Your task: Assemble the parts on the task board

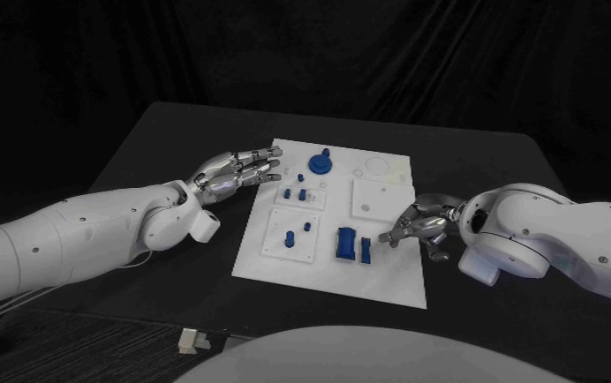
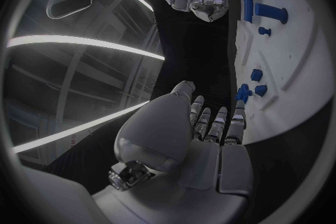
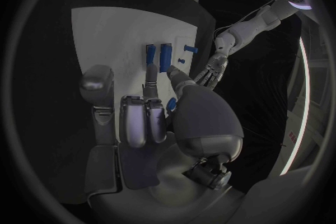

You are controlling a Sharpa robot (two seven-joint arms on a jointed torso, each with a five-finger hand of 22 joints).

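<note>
- Board (image 1: 382, 273) lies mid-worktop (image 1: 153, 145) with blue parts (image 1: 346, 244) on it.
- Left robot hand (image 1: 236, 171), at its 9 o'clock edge, fingers apart, empty.
- Right robot hand (image 1: 420, 222), at 3 o'clock, curled; hold: cannot tell.

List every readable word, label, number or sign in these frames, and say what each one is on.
None can be read.
White task board: no print visible on it, only faint circle outlines near its far corner.
Small blue parts: no markings visible.
White arms and silver hands, left hand and right hand: no legible label.
</note>
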